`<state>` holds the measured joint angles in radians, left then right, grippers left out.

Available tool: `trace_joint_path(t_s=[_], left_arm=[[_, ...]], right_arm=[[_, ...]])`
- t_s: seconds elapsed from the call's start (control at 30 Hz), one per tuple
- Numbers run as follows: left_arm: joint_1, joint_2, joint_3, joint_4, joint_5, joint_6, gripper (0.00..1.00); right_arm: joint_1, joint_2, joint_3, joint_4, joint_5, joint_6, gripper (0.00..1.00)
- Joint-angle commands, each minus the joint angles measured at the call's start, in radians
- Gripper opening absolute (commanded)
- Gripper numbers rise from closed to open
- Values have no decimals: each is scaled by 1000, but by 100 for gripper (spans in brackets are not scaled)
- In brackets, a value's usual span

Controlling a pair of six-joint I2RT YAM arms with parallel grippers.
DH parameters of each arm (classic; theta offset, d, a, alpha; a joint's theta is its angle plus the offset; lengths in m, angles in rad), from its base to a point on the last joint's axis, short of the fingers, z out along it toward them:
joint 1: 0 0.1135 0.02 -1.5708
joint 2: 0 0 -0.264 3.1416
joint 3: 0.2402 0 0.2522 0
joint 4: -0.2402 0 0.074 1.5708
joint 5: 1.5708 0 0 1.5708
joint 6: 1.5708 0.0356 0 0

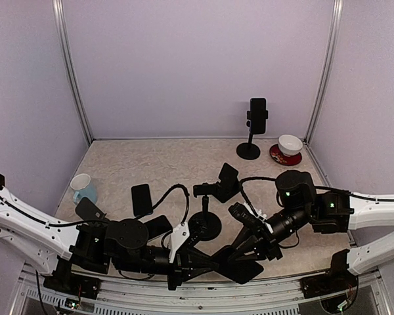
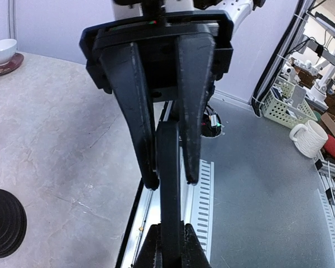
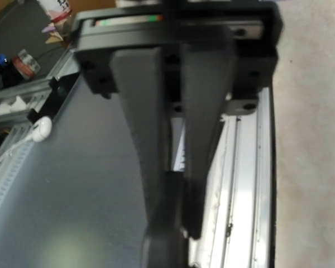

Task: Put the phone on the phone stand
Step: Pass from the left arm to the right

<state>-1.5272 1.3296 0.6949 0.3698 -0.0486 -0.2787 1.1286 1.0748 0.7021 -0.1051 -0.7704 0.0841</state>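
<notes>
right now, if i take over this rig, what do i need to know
Left gripper: shut on the phone, which is lifted and edge-on.
Right gripper: closing on the same phone's other end, as far as the blur shows; it looks like a handover.
Near stand: mid-table, just beyond the grippers.
Back stand: already carries another handset.
Done: phone picked up.
Left: finish the handover, then set the phone on the near stand.

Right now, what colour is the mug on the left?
The mug is light blue; top external view.
</notes>
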Motion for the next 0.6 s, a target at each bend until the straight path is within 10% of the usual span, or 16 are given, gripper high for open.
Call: trace_joint_path(t_s=[0.0,0.17,0.4,0.57], left_arm=[[-5,4,45,61,7,18,0],[-5,-9,31,82,-6,21,2],[-11,-56,-3,108,-41,21,72],[-21,-92,-44,151,-70,20,98]], right_arm=[[3,16,4,23,-73,-4,5],[3,7,-4,37,-87,2,0],[3,-75,-19,103,-22,23,0],[2,-155,-42,182,107,50,0]])
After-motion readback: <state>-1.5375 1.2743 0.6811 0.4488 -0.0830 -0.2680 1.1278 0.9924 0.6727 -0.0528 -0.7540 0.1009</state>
